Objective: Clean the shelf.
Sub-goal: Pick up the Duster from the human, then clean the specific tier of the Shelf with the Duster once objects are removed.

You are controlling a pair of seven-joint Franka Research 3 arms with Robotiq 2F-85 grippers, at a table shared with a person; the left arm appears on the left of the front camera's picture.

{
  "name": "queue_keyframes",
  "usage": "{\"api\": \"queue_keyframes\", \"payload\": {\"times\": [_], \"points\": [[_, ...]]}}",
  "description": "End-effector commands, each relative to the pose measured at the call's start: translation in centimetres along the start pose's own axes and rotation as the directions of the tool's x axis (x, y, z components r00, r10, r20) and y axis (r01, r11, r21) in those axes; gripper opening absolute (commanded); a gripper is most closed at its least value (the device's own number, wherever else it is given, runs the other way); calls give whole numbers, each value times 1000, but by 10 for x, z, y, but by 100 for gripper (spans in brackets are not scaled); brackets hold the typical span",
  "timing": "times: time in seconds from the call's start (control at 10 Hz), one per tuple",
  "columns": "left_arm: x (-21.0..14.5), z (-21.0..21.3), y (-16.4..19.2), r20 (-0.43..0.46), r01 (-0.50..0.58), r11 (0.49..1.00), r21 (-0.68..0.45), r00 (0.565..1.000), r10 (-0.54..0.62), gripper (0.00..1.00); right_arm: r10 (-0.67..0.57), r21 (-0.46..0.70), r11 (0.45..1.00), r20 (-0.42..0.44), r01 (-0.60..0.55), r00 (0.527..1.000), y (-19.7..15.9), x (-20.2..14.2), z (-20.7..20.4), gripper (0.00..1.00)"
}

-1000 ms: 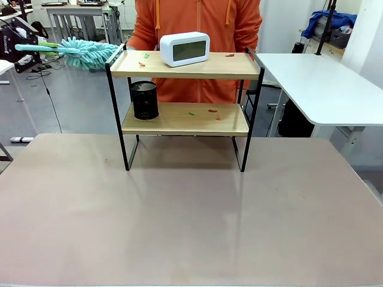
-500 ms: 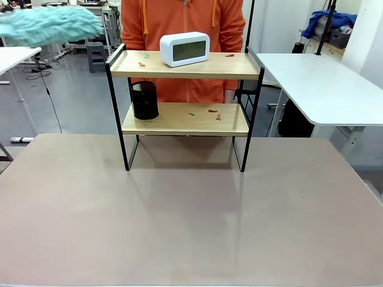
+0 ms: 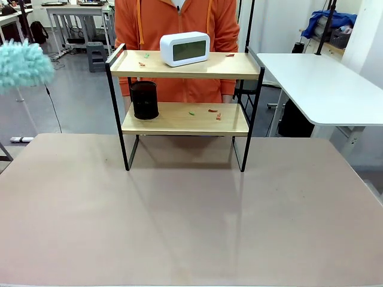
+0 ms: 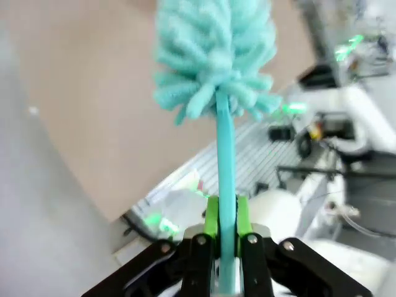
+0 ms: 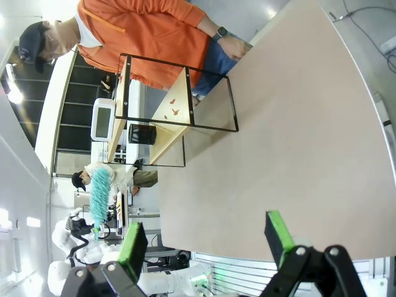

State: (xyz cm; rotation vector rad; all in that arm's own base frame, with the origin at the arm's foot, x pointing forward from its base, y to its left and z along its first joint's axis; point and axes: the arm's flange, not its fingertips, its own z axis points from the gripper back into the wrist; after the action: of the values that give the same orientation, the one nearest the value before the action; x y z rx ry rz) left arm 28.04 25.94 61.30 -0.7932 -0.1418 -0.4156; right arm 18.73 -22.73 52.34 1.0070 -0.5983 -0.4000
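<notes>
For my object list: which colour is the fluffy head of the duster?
Turquoise. The duster shows best in the left wrist view.

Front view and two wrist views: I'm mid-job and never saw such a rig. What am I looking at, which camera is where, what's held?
The machine is two arms at a table, each ending in a two-finger tool. The front view looks from between the arms across the table at a person in orange behind the shelf. On its top board stands a white clock, on the lower board a black mesh cup; red and green scraps lie on both. Each wrist view looks along that arm's own fingers. In the left wrist view the left tool is shut on the handle of a teal duster; its fluffy head shows at the front view's left edge, apart from the shelf. The right wrist view shows the right tool open, holding nothing.
</notes>
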Motion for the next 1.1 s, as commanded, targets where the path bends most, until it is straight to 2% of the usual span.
{"api": "queue_keyframes", "payload": {"times": [0.0,0.1,1.0], "points": [[-8,-19,11,-110,40,998,-50,993,-46,0,25,24,999,11,-26,1000,2,2,0,100],[0,0,0,0,0,1000,0,1000,0,0,25,24,999,11,-26,1000,2,2,0,100],[0,0,0,0,0,1000,0,1000,0,0,25,24,999,11,-26,1000,2,2,0,100]]}}
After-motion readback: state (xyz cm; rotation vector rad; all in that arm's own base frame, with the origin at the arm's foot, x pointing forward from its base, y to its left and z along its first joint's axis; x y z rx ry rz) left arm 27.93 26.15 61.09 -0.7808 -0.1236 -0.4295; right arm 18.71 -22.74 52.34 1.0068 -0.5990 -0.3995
